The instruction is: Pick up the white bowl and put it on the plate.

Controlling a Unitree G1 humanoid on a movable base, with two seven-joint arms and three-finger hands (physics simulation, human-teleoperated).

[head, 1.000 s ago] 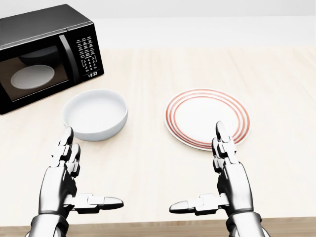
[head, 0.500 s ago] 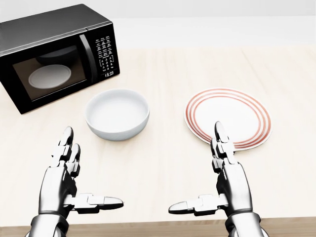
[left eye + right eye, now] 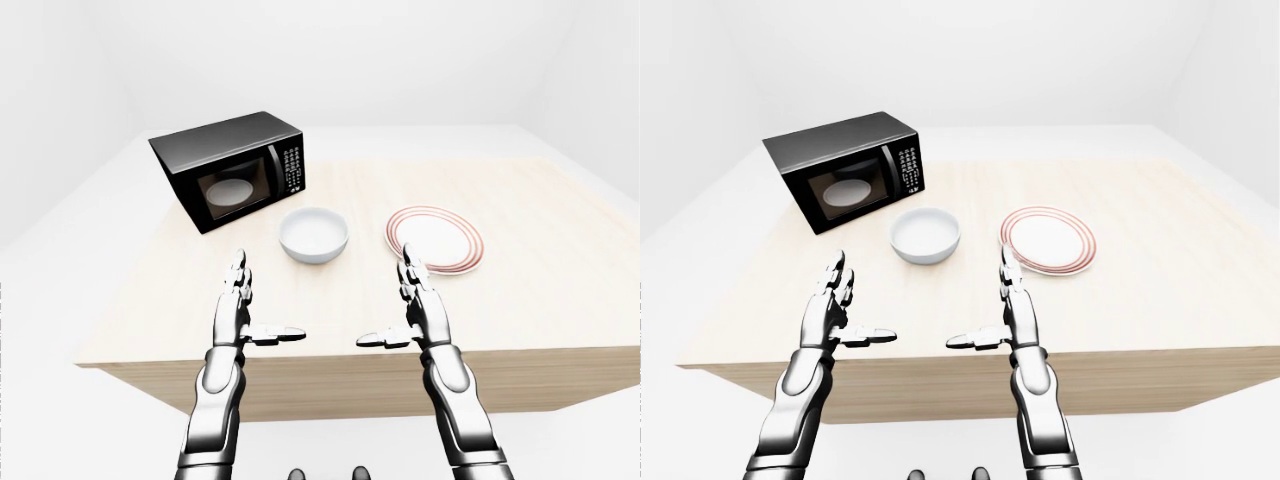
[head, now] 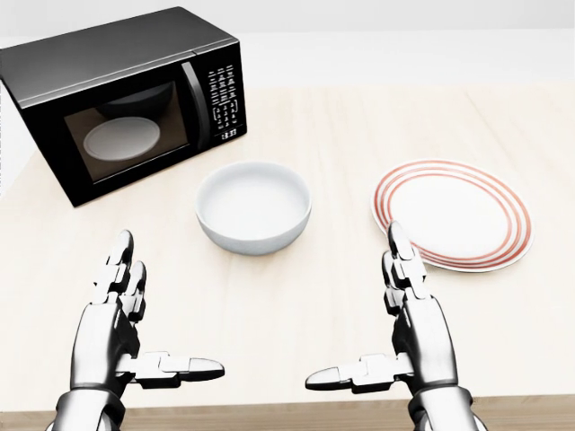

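Head view: the bowl (image 4: 253, 207) sits upright on the table (image 4: 341, 269), empty, and serves as the landmark. The plate (image 4: 452, 214) lies flat to its right, apart from it. The microwave (image 4: 121, 101) stands to its upper left, door closed. Below the bowl, the left hand (image 4: 121, 332) and right hand (image 4: 409, 332) hover, fingers spread, thumbs pointing inward, holding nothing.

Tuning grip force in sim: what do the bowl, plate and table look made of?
Bowl: plain white with a soft sheen, likely glazed ceramic. Plate: white with red rim rings, probably ceramic too. Table: pale, matte, faintly streaked, looks like light wood.
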